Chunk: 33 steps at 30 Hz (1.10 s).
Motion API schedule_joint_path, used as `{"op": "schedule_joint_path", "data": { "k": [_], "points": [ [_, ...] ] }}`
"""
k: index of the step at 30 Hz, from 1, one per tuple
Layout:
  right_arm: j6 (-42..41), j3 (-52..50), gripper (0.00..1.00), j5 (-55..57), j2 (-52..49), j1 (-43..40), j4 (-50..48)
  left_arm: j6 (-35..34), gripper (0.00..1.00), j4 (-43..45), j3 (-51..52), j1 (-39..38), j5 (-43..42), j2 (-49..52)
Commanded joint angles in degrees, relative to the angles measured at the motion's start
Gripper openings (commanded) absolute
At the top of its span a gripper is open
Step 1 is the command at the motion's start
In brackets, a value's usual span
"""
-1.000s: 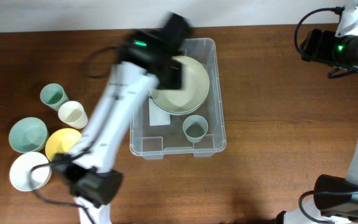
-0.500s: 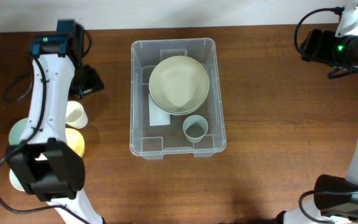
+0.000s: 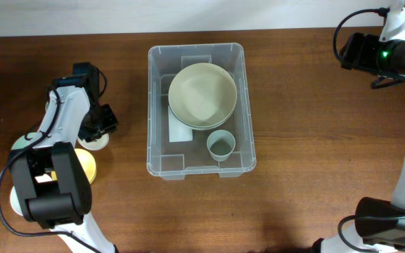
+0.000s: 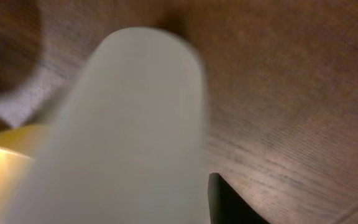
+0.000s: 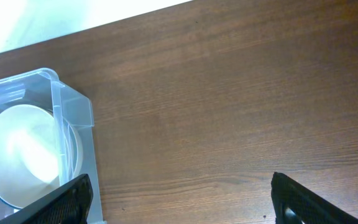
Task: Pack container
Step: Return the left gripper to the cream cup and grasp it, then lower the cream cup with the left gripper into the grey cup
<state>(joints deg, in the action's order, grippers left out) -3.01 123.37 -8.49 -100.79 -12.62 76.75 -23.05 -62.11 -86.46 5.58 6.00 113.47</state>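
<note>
One change: left end effector [image 3: 98, 131] now down at cream cup [image 4: 129, 137], grip unclear; right end effector [image 5: 182, 199] wide, unmoved.

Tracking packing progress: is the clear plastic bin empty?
Not empty: a pale green bowl and small grey-green cup sit inside the clear plastic bin.

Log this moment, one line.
left tool: at cream plastic cup, grip unclear | right tool: open | clear plastic container: pale-green bowl, grey-green cup
</note>
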Motion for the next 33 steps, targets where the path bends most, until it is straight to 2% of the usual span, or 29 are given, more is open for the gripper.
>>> {"op": "schedule_joint_path", "data": {
  "k": [1, 3, 4, 14, 19, 23, 25, 30, 33],
  "points": [
    [-0.3, -0.3, 0.88, 0.6, -0.3, -0.2, 0.4, 0.9, 0.16, 0.5, -1.0, 0.2, -0.2, 0.1],
    [-0.3, -0.3, 0.88, 0.5, -0.3, -0.2, 0.4, 1.4, 0.04, 0.4, -2.2, 0.2, -0.2, 0.1],
    [-0.3, -0.3, 0.87, 0.6, -0.3, -0.2, 0.4, 1.8, 0.01, 0.3, -2.9, 0.2, -0.2, 0.1],
    [-0.3, -0.3, 0.88, 0.6, -0.3, -0.2, 0.4, 2.1, 0.01, -11.5, -18.5, -4.5, -0.4, -4.1],
    [-0.3, -0.3, 0.87, 0.6, -0.3, -0.2, 0.4, 2.2, 0.0, -17.4, -27.5, -15.0, -1.3, -8.5],
    [-0.3, -0.3, 0.87, 0.6, -0.3, -0.2, 0.4, 2.1, 0.01, -17.4, -28.7, -25.6, -2.2, -9.7],
    [-0.3, -0.3, 0.88, 0.6, -0.3, -0.2, 0.4, 2.1, 0.0, -17.4, -28.7, -31.4, -5.9, -9.3],
    [-0.3, -0.3, 0.87, 0.6, -0.3, -0.2, 0.4, 2.1, 0.01, -16.6, -28.7, -40.1, -9.4, -8.0],
    [-0.3, -0.3, 0.88, 0.6, -0.3, -0.2, 0.5, 2.1, 0.0, -16.7, -28.7, -42.6, -10.3, -7.0]
  ]
}}
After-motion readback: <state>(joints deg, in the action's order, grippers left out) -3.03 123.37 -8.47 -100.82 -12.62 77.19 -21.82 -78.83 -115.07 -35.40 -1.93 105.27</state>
